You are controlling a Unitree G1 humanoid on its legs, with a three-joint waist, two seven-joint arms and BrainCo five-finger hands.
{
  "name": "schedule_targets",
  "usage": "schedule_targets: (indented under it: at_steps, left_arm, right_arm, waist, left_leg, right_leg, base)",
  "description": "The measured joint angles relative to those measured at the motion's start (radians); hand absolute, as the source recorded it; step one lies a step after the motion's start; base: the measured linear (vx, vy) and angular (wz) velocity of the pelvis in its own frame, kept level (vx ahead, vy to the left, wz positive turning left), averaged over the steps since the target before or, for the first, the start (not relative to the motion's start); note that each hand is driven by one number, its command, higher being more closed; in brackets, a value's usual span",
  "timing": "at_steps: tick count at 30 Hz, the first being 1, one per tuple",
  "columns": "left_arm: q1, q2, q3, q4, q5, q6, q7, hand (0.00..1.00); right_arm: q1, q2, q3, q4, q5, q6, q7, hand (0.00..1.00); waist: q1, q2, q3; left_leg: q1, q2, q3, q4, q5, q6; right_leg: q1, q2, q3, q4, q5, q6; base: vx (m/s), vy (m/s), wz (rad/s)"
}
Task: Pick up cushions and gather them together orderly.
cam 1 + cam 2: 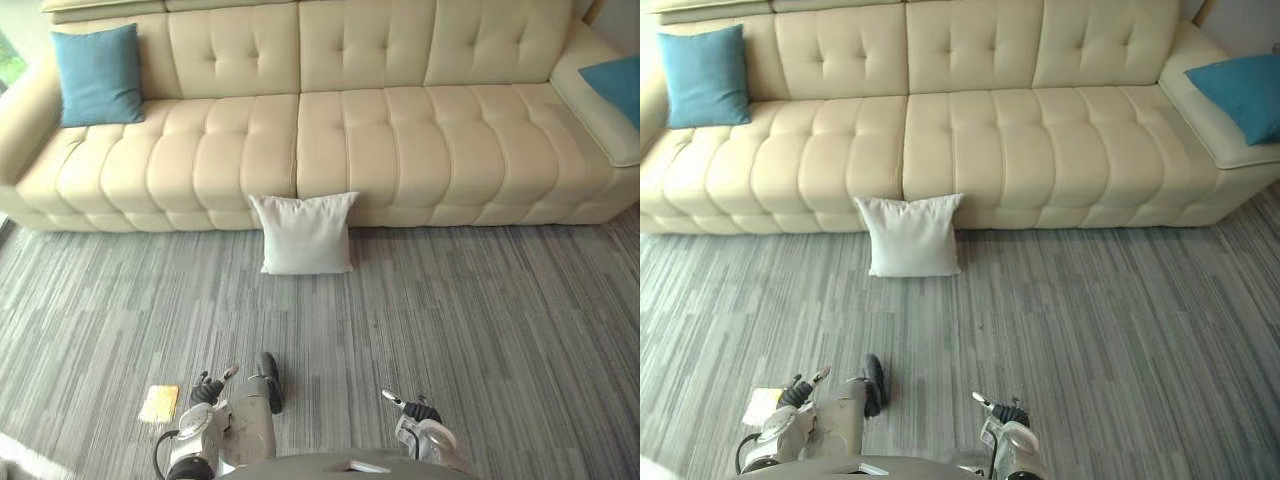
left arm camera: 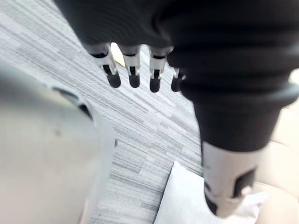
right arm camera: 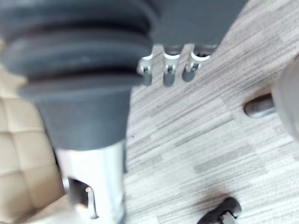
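A white cushion (image 1: pixel 304 233) stands on the grey carpet, leaning against the front of the cream sofa (image 1: pixel 400 140); it also shows past my left thumb (image 2: pixel 187 203). One blue cushion (image 1: pixel 97 74) leans on the sofa's left end. A second blue cushion (image 1: pixel 1240 95) lies on the right armrest. My left hand (image 1: pixel 207 388) hangs low over the carpet, well short of the white cushion, its fingers (image 2: pixel 133 77) straight and holding nothing. My right hand (image 1: pixel 415 408) hangs beside it, fingers (image 3: pixel 168 70) relaxed and holding nothing.
A small yellowish sheet (image 1: pixel 159 403) lies on the carpet by my left hand. A wide stretch of striped grey carpet (image 1: pixel 480 320) lies between me and the sofa. The sofa spans the whole width of the view.
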Motion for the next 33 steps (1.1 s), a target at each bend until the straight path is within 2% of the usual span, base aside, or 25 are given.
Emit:
schedule_targets:
  at_steps: [1,2,3,4,5,6,7,9,12,13,14,16,17,18,19,20,22,23,24,25,27,29,31,32,33]
  left_arm:
    - [0.003,0.016,0.000,-0.001,-0.002,0.000,0.000,0.00]
    - [0.003,0.033,-0.008,0.007,-0.003,0.002,-0.001,0.00]
    - [0.003,0.037,-0.009,0.011,-0.003,0.003,-0.001,0.00]
    - [0.003,0.043,-0.010,0.023,-0.005,0.004,0.000,0.00]
    - [0.002,0.045,-0.015,0.040,-0.007,0.004,-0.001,0.00]
    - [0.002,0.050,-0.031,0.051,-0.007,0.005,-0.001,0.00]
    - [0.002,0.050,-0.043,0.060,-0.008,0.006,-0.001,0.00]
    - [0.006,0.042,-0.047,0.071,-0.013,0.007,-0.001,0.00]
    - [-0.009,0.045,-0.039,0.083,-0.020,0.007,-0.001,0.00]
    - [-0.009,0.042,-0.027,0.089,-0.020,0.007,-0.002,0.00]
    - [-0.013,0.038,-0.015,0.098,-0.020,0.007,-0.002,0.00]
    - [-0.023,0.033,0.003,0.119,-0.015,0.008,-0.002,0.00]
    - [-0.027,0.029,0.006,0.125,-0.002,0.008,-0.002,0.00]
    - [-0.030,0.022,0.012,0.131,0.006,0.008,-0.004,0.00]
    - [-0.036,0.000,0.019,0.150,0.014,0.010,-0.006,0.00]
    - [-0.041,-0.020,0.020,0.153,0.021,0.008,-0.011,0.00]
    - [-0.045,-0.043,0.017,0.151,0.029,0.009,-0.011,0.00]
    - [-0.048,-0.044,0.006,0.145,0.033,0.010,-0.011,0.00]
    - [-0.053,-0.045,-0.005,0.144,0.033,0.013,-0.016,0.00]
    - [-0.057,-0.045,-0.006,0.137,0.033,0.017,-0.024,0.00]
    - [-0.055,-0.051,-0.007,0.122,0.032,0.018,-0.027,0.00]
    - [-0.050,-0.050,-0.012,0.116,0.031,0.018,-0.027,0.00]
    - [-0.050,-0.051,-0.012,0.112,0.032,0.018,-0.027,0.00]
    - [-0.050,-0.053,-0.011,0.111,0.032,0.018,-0.027,0.00]
    - [-0.051,-0.052,-0.009,0.116,0.033,0.019,-0.027,0.00]
  right_arm:
    - [0.008,0.009,0.012,0.007,0.000,0.004,0.003,0.00]
    - [0.013,0.008,-0.002,0.006,0.000,0.004,0.003,0.00]
    - [0.013,0.010,-0.005,0.003,0.000,0.003,0.003,0.00]
    - [0.007,0.012,-0.009,0.000,-0.001,-0.002,0.003,0.00]
    - [0.004,0.008,-0.005,-0.001,-0.001,-0.007,0.005,0.00]
    - [0.006,0.004,0.005,0.000,-0.001,-0.010,0.012,0.00]
    - [0.011,0.003,0.009,0.000,-0.002,-0.009,0.016,0.00]
    - [0.014,0.002,0.010,-0.027,-0.003,-0.012,0.017,0.00]
    - [0.017,0.004,0.003,-0.041,-0.003,-0.013,0.021,0.00]
    - [0.020,0.003,-0.003,-0.040,-0.003,-0.018,0.021,0.00]
    - [0.018,-0.002,-0.008,-0.039,-0.003,-0.022,0.021,0.00]
    - [0.015,-0.003,-0.015,-0.038,-0.004,-0.022,0.022,0.00]
    - [0.010,-0.003,-0.024,-0.033,-0.003,-0.021,0.022,0.00]
    - [0.011,-0.008,-0.027,-0.029,-0.003,-0.022,0.023,0.00]
    - [0.007,-0.030,-0.034,-0.018,-0.003,-0.021,0.023,0.00]
    - [0.007,-0.047,-0.039,0.000,-0.004,-0.022,0.022,0.00]
    - [0.009,-0.063,-0.040,0.007,-0.004,-0.020,0.022,0.00]
    - [0.005,-0.068,-0.038,0.005,-0.006,-0.018,0.022,0.00]
    - [0.006,-0.068,-0.038,0.006,-0.011,-0.016,0.021,0.00]
    - [0.008,-0.066,-0.037,0.008,-0.013,-0.010,0.021,0.00]
    - [0.010,-0.066,-0.039,0.018,-0.012,-0.005,0.020,0.00]
    - [0.012,-0.069,-0.043,0.036,-0.011,-0.001,0.013,0.00]
    - [0.012,-0.069,-0.041,0.036,-0.011,0.000,0.013,0.00]
    - [0.015,-0.069,-0.041,0.034,-0.010,0.000,0.013,0.00]
    - [0.017,-0.071,-0.041,0.028,-0.010,-0.001,0.012,0.00]
  waist:
    - [-0.001,-0.031,-0.011]
    - [-0.007,-0.060,-0.030]
    - [-0.006,-0.065,-0.033]
    - [0.002,-0.076,-0.035]
    - [0.008,-0.074,-0.031]
    - [0.002,-0.068,-0.027]
    - [-0.007,-0.058,-0.020]
    - [-0.014,-0.037,-0.016]
    - [-0.020,-0.048,-0.016]
    - [-0.025,-0.048,-0.015]
    - [-0.037,-0.044,-0.015]
    - [-0.040,-0.037,-0.014]
    - [-0.042,-0.031,-0.011]
    - [-0.045,-0.021,-0.010]
    - [-0.043,0.005,-0.012]
    - [-0.041,0.023,-0.011]
    - [-0.044,0.047,-0.024]
    - [-0.064,0.058,-0.029]
    - [-0.075,0.060,-0.029]
    - [-0.071,0.059,-0.029]
    - [-0.064,0.055,-0.027]
    - [-0.062,0.052,-0.028]
    - [-0.060,0.052,-0.028]
    - [-0.060,0.057,-0.031]
    - [-0.057,0.067,-0.038]
  left_leg:
    - [-0.003,-0.018,0.008,0.037,-0.016,0.028]
    - [0.017,-0.036,0.032,0.088,-0.088,0.044]
    - [0.032,-0.041,0.038,0.097,-0.110,0.046]
    - [0.086,-0.050,0.063,0.095,-0.152,0.049]
    - [0.149,-0.052,0.084,0.078,-0.179,0.052]
    - [0.220,-0.058,0.088,0.061,-0.199,0.054]
    - [0.284,-0.060,0.092,0.048,-0.211,0.057]
    - [0.406,-0.060,0.123,-0.036,-0.228,0.045]
    - [0.493,-0.054,0.138,-0.083,-0.271,0.007]
    - [0.523,-0.053,0.141,-0.095,-0.282,-0.004]
    - [0.562,-0.050,0.141,-0.120,-0.295,-0.016]
    - [0.599,-0.039,0.135,-0.143,-0.315,-0.048]
    - [0.627,-0.034,0.116,-0.152,-0.334,-0.076]
    - [0.641,-0.025,0.096,-0.155,-0.348,-0.087]
    - [0.665,-0.015,0.061,-0.170,-0.346,-0.077]
    - [0.680,-0.015,-0.003,-0.174,-0.306,-0.066]
    - [0.667,0.002,-0.054,-0.124,-0.285,-0.077]
    - [0.614,0.025,-0.097,-0.015,-0.279,-0.082]
    - [0.559,0.044,-0.130,0.111,-0.256,-0.106]
    - [0.501,0.066,-0.133,0.244,-0.225,-0.141]
    - [0.440,0.100,-0.082,0.378,-0.233,-0.132]
    - [0.402,0.128,0.031,0.336,-0.266,-0.100]
    - [0.373,0.121,0.065,0.210,-0.266,-0.085]
    - [0.349,0.115,0.061,0.085,-0.211,-0.057]
    - [0.331,0.106,0.042,0.023,-0.142,-0.093]
  right_leg:
    - [-0.019,-0.029,0.036,0.048,0.019,-0.006]
    - [-0.040,-0.066,0.066,0.139,0.069,0.021]
    - [-0.053,-0.070,0.074,0.184,0.087,0.028]
    - [-0.101,-0.080,0.100,0.332,0.139,0.052]
    - [-0.169,-0.088,0.125,0.518,0.210,0.095]
    - [-0.250,-0.092,0.129,0.730,0.245,0.144]
    - [-0.316,-0.095,0.101,0.866,0.235,0.141]
    - [-0.446,-0.098,0.045,0.967,0.183,0.112]
    - [-0.581,-0.095,-0.047,0.849,0.132,0.100]
    - [-0.596,-0.094,-0.083,0.754,0.118,0.076]
    - [-0.599,-0.074,-0.113,0.585,0.124,0.061]
    - [-0.601,-0.031,-0.106,0.364,0.170,0.027]
    - [-0.598,-0.003,-0.069,0.258,0.263,0.016]
    - [-0.570,0.012,-0.065,0.253,0.327,-0.001]
    - [-0.555,0.027,-0.083,0.280,0.282,0.004]
    - [-0.557,0.020,-0.100,0.345,0.218,-0.017]
    - [-0.544,0.012,-0.135,0.388,0.159,-0.038]
    - [-0.510,0.006,-0.170,0.378,0.134,-0.041]
    - [-0.472,0.003,-0.196,0.352,0.128,-0.044]
    - [-0.422,0.006,-0.208,0.311,0.127,-0.046]
    - [-0.351,0.007,-0.220,0.254,0.128,-0.047]
    - [-0.254,-0.002,-0.243,0.183,0.133,-0.040]
    - [-0.231,-0.017,-0.244,0.166,0.135,-0.034]
    - [-0.229,-0.023,-0.241,0.168,0.134,-0.010]
    - [-0.232,-0.019,-0.228,0.177,0.131,0.011]
  base:
    - [0.79,0.398,-0.16]
    - [0.78,0.412,-0.10]
    - [0.65,0.339,-0.20]
    - [0.47,0.237,-0.45]
    - [0.54,0.250,-0.55]
    - [0.55,0.240,-0.40]
    - [0.40,0.147,-0.28]
    - [0.32,0.105,-0.37]
    - [0.30,-0.004,-0.21]
    - [0.32,-0.144,-0.04]
    - [0.33,-0.162,0.00]
    - [0.40,-0.200,0.09]
    - [0.46,-0.222,0.23]
    - [0.51,-0.205,0.29]
    - [0.47,-0.185,0.38]
    - [0.54,-0.231,0.37]
    - [0.42,-0.215,0.46]
    - [0.38,-0.194,0.74]
    - [0.42,-0.191,0.78]
    - [0.31,-0.127,0.51]
    - [0.27,-0.048,0.20]
    - [0.23,0.031,0.21]
    - [0.16,0.116,0.08]
    - [0.18,0.198,-0.03]
    - [0.15,0.175,-0.10]
